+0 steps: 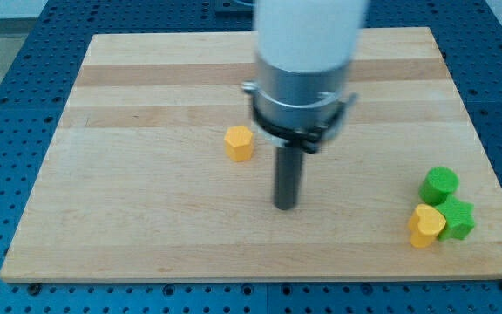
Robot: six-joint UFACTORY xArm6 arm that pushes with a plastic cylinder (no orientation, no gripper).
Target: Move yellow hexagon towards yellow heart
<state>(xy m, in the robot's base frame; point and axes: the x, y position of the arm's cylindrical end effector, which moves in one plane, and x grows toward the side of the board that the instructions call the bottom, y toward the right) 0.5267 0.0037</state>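
The yellow hexagon [240, 143] sits near the middle of the wooden board [146, 227]. The yellow heart [425, 226] lies near the view's bottom right, touching a green star-like block [457, 218], with a green round block [439, 185] just above them. My tip [285, 207] moves low over the board, below and to the right of the yellow hexagon, apart from it. The heart is far to the tip's right.
The arm's white and grey body [308, 61] hangs over the board's upper middle and hides part of it. The board lies on a blue perforated table [7, 87].
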